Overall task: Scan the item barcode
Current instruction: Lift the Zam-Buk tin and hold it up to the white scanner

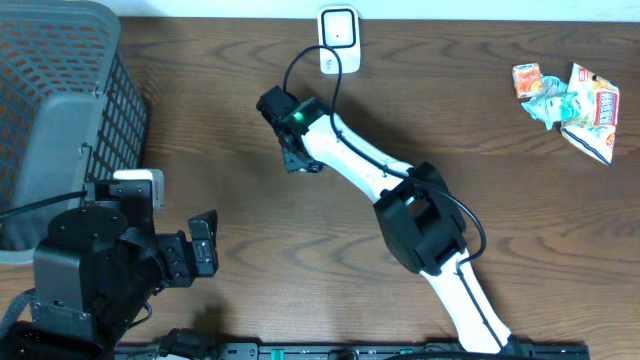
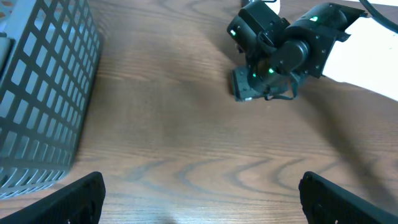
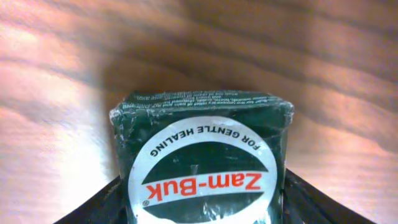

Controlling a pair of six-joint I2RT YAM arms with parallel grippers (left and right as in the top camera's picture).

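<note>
The item is a small dark green Zam-Buk box with a white oval label, held just over the wooden table. My right gripper reaches down over it, one black finger against each side of the box. From the left wrist view the box shows as a small dark block under the right gripper. Overhead, the right gripper is at the middle back of the table, just in front of a white scanner. My left gripper hovers open over bare wood at the front left, holding nothing.
A grey mesh basket fills the back left corner. Crumpled snack packets lie at the back right. The right arm's black cable loops toward the right gripper.
</note>
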